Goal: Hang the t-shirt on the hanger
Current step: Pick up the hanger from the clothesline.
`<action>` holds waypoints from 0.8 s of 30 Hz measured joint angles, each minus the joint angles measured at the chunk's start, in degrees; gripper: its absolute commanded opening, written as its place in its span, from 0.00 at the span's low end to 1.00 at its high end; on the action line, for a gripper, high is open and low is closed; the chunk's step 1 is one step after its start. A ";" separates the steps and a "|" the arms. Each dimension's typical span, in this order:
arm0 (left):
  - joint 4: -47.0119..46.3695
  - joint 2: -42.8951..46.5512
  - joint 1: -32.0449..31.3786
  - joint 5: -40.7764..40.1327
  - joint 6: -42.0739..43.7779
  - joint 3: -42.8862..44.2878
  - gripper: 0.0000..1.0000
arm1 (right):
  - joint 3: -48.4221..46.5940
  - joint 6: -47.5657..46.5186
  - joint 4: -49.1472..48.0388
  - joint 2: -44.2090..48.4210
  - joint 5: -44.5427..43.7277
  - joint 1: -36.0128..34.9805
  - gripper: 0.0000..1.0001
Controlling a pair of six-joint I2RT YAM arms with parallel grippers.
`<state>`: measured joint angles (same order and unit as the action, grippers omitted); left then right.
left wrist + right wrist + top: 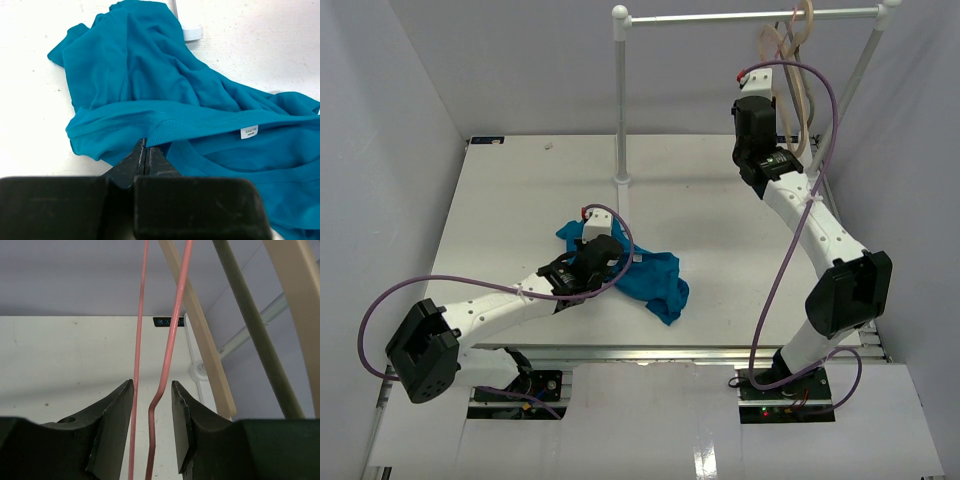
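The teal-blue t-shirt point(655, 282) lies crumpled on the white table point(500, 200), near the middle. In the left wrist view the t-shirt point(150, 85) shows its white neck label point(249, 131). My left gripper point(145, 144) is shut, its tips pinching the ribbed collar edge; from above it point(603, 262) sits over the shirt's left part. My right gripper point(152, 390) is raised by the rack and open. Two thin wires of the pink hanger point(172, 330) run between its fingers, the left wire close against the left finger point(117, 415).
A white clothes rack stands at the back, with a top rail point(750, 15) and a post point(620, 100) just behind the shirt. Thicker beige hangers point(805, 40) hang on the rail, right of the pink one point(200, 330). The rack's foot point(201, 371) is below.
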<state>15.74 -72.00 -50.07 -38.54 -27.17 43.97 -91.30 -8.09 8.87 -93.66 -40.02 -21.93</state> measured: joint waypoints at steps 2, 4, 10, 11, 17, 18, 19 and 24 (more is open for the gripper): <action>-0.02 0.07 -0.05 0.02 0.15 0.00 0.00 | -0.84 -0.24 0.03 -0.50 0.04 0.09 0.32; -0.08 0.08 -0.13 0.02 0.20 0.00 0.00 | -1.45 -0.60 0.00 -0.57 0.15 0.18 0.31; -0.36 0.13 -0.69 0.04 0.38 0.00 0.00 | -4.71 -1.55 -0.21 -1.32 0.38 0.55 0.23; -0.36 0.16 -0.73 0.04 0.39 0.00 0.00 | -5.11 -1.56 -0.37 -1.55 0.45 0.61 0.21; -0.38 1.02 -0.83 0.02 0.39 0.00 0.00 | -5.71 -1.35 -0.61 -3.04 1.18 0.81 0.19; -0.38 1.15 -0.83 0.02 0.40 0.00 0.00 | -5.81 -1.34 -0.62 -3.31 1.24 0.82 0.20; -0.38 1.21 -0.84 0.02 0.40 0.00 0.00 | -5.98 -1.34 -0.57 -3.61 1.25 0.85 0.21; -0.38 1.26 -0.96 0.02 0.39 0.00 0.00 | -6.43 -1.34 0.23 -4.33 1.34 0.93 0.21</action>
<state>15.35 -70.74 -51.02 -38.52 -26.79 43.97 -97.73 -9.43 9.10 -98.00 -38.68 -20.99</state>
